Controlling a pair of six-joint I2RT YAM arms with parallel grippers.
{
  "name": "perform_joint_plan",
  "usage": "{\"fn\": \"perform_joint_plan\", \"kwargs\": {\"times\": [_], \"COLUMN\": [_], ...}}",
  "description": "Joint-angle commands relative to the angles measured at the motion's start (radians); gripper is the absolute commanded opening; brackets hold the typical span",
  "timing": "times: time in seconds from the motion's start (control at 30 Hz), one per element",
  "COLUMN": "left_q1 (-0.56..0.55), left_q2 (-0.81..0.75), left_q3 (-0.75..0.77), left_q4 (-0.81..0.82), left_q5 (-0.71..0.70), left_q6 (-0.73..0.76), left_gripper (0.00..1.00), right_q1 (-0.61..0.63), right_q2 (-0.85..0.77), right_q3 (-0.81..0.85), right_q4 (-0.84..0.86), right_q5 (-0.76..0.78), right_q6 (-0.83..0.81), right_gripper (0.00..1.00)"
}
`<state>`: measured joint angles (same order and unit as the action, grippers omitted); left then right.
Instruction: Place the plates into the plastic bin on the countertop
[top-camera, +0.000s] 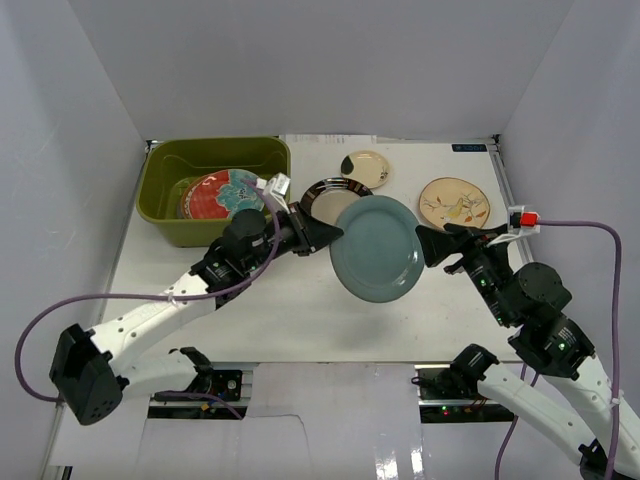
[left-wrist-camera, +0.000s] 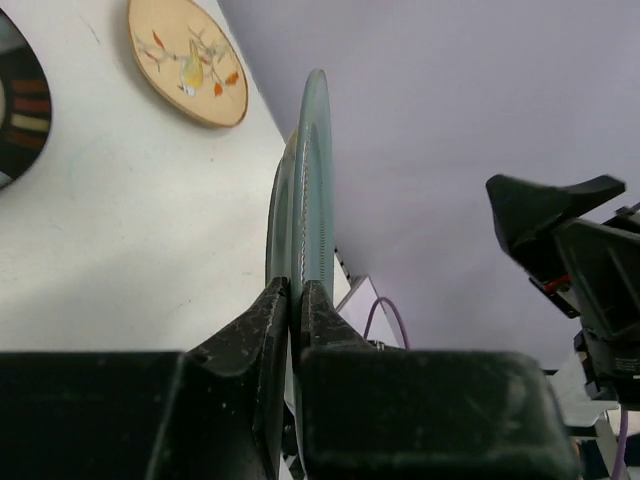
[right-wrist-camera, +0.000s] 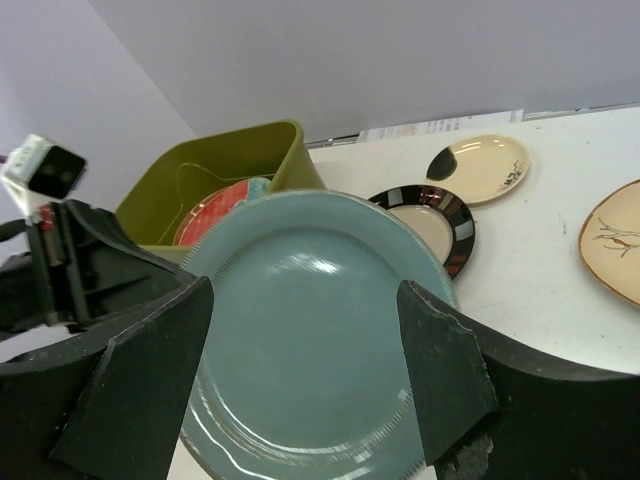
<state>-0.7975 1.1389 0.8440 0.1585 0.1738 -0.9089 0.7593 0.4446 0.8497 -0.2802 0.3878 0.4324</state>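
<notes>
Your left wrist view alone shows left fingers (left-wrist-camera: 250, 340) clamped on the blue plate (left-wrist-camera: 318, 180). Your right fingers (right-wrist-camera: 440, 370): wide, empty. In bin (top-camera: 165, 190): red-and-teal plate (top-camera: 215, 195).

I see the olive plastic bin (top-camera: 156, 196) with a red-and-teal plate (top-camera: 218, 193) inside. Just right of the bin, the black-rimmed plate (top-camera: 328, 197) lies flat on the table (top-camera: 290, 300). The small cream plate (top-camera: 366, 168) and the cream bird plate (top-camera: 454, 203) lie farther right. The plain light blue plate (top-camera: 377, 248) hangs tilted, its rim pinched by the left gripper (top-camera: 333, 234).
</notes>
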Motion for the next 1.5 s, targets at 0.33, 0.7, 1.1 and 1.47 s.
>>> {"fn": "perform_joint_plan", "kwargs": {"times": [0.33,0.7,1.1,1.47], "left_q1": [0.329,0.858,1.051,1.052], "left_q2": [-0.191,0.007,0.185,0.4], "left_q3": [0.33,0.428,0.437,0.443], "left_q4": [-0.307,-0.282,-0.234,-0.195], "left_q5": [-0.085,0.225,0.307,0.262], "left_q6": [0.169,0.016,-0.038,0.025], "left_gripper": [0.0,0.0,0.0,0.0], "right_q1": [0.0,0.0,0.0,-0.002], "right_q2": [-0.014,0.031,0.069,0.25], "right_q3": [-0.04,-0.156,-0.279,-0.316], "right_q4": [0.006,0.036,0.142,0.268], "right_q5": [0.114,0.051,0.0,-0.009], "right_q6": [-0.006,0.032,0.055,0.08], "right_gripper": [0.81,0.81,0.81,0.82]}}
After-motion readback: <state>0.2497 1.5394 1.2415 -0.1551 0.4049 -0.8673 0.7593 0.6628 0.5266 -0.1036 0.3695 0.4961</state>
